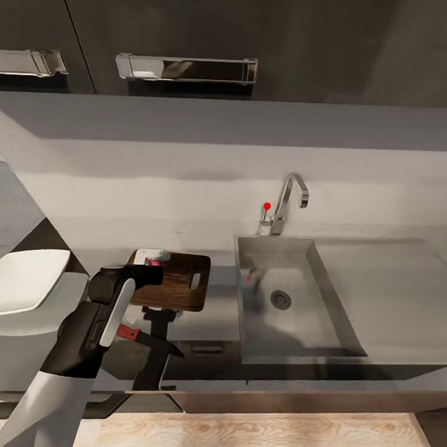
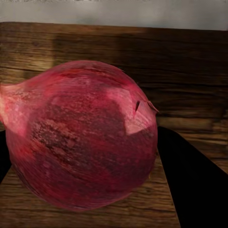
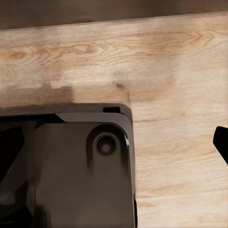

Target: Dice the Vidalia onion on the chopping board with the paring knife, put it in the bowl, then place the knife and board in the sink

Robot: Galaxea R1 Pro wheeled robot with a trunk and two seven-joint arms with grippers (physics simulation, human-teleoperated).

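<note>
In the head view the left gripper (image 1: 150,264) hangs over the near-left part of the chopping board (image 1: 175,281), a sliver of pink showing at its tip, so the Vidalia onion (image 1: 154,263) is out of the sink (image 1: 298,298) and at the board; the paring knife (image 1: 147,338) lies near the front edge of the countertop (image 1: 213,311), below the board, and the white bowl (image 1: 23,280) sits well to the left. The risk, as I judge it, is that the round bulb rolls off the board toward the counter edge once let go, since it has no flat face to settle on. In the left wrist view the onion (image 2: 80,137) looks glossy, red-pink, finely streaked, with a small torn flake of skin and a paler tip to one side; dark fingers (image 2: 194,185) flank it and appear clamped on it over the wood grain. In the right wrist view there is pale wooden floor (image 3: 180,71) and the robot's dark base (image 3: 71,175); I cannot tell how the right gripper's jaws stand.
</note>
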